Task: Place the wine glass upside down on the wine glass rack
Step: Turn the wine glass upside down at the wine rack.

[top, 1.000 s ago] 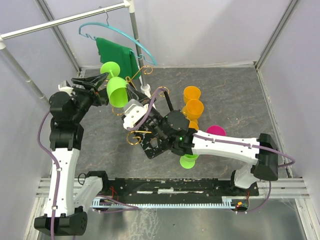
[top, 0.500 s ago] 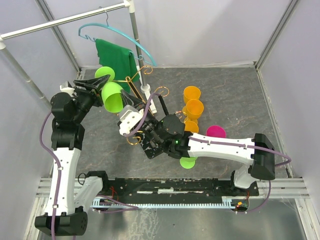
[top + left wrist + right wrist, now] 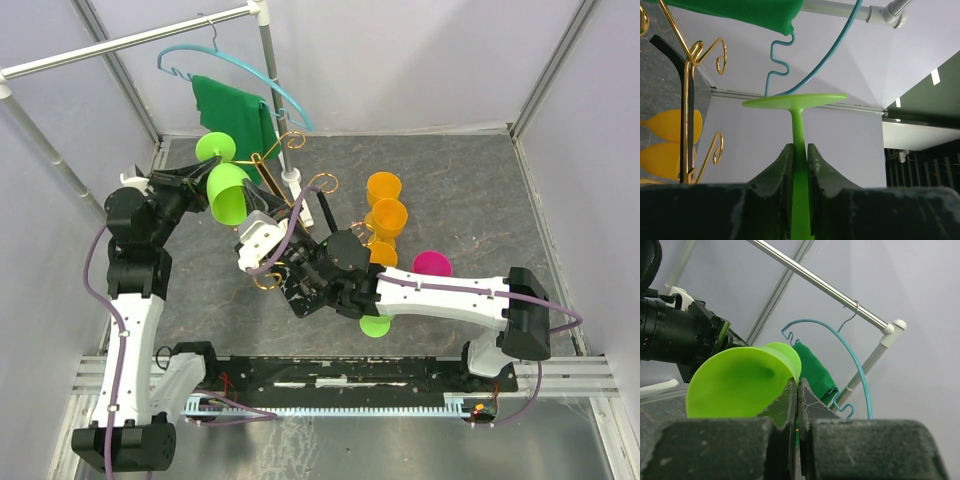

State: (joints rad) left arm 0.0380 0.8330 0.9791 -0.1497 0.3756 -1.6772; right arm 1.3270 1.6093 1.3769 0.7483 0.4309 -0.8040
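Lime-green plastic wine glass (image 3: 228, 192) hangs tilted in the air just beside the gold scroll arms of the wine glass rack (image 3: 300, 300), bowl toward the rack and foot away from it. Left gripper (image 3: 800, 147) has its fingers (image 3: 777, 170) clamped on the stem. Right gripper (image 3: 798, 385), close by the rack, has its fingers pressed together on the bowl's rim.

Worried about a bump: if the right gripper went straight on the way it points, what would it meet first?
Most likely the green wine glass: its bowl's rim is already between the right gripper's fingers, stem clamped in the left gripper.
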